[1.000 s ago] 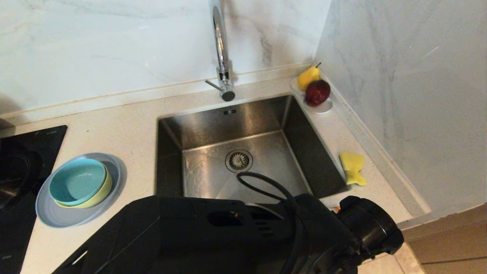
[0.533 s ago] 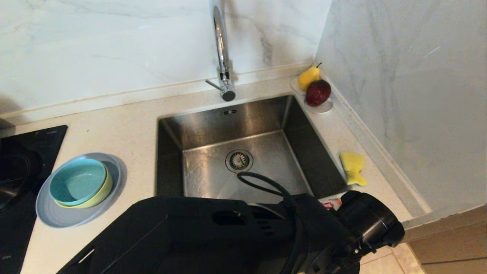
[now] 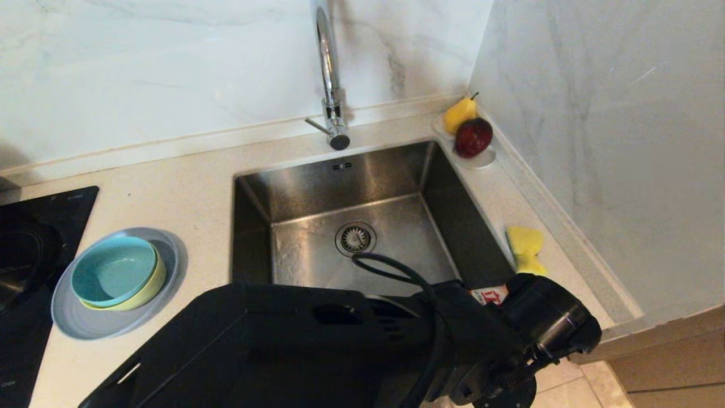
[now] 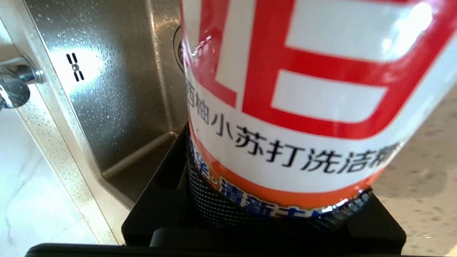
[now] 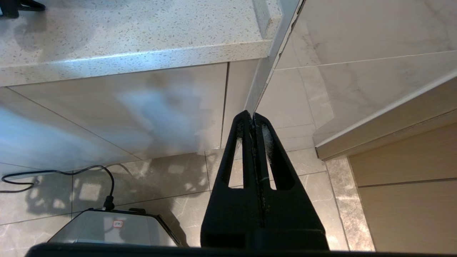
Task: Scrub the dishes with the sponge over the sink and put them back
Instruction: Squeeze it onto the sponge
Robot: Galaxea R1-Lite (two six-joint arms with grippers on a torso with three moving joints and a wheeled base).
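Observation:
A teal bowl [image 3: 110, 271] sits inside a yellow-green bowl [image 3: 154, 285] on a grey-blue plate [image 3: 96, 324], on the counter left of the steel sink [image 3: 396, 170]. The yellow sponge [image 3: 525, 247] lies on the counter right of the sink. My left arm reaches across the front of the sink to its near right corner. There the left gripper [image 4: 275, 210] is shut on a detergent bottle [image 4: 303, 107] with a red and white label, a bit of which shows in the head view [image 3: 490, 293], just in front of the sponge. My right gripper [image 5: 252, 119] hangs shut and empty below the counter's edge.
A tall chrome faucet [image 3: 331, 85] stands behind the sink. A small white dish [image 3: 481, 161] with a pear and a red fruit sits in the back right corner. A black cooktop [image 3: 28, 255] lies at the far left. A marble wall [image 3: 595, 141] closes off the right side.
My left wrist has turned and edged toward the sponge, so more of the bottle's label shows beside it. The dishes, the sponge and the right arm have not moved.

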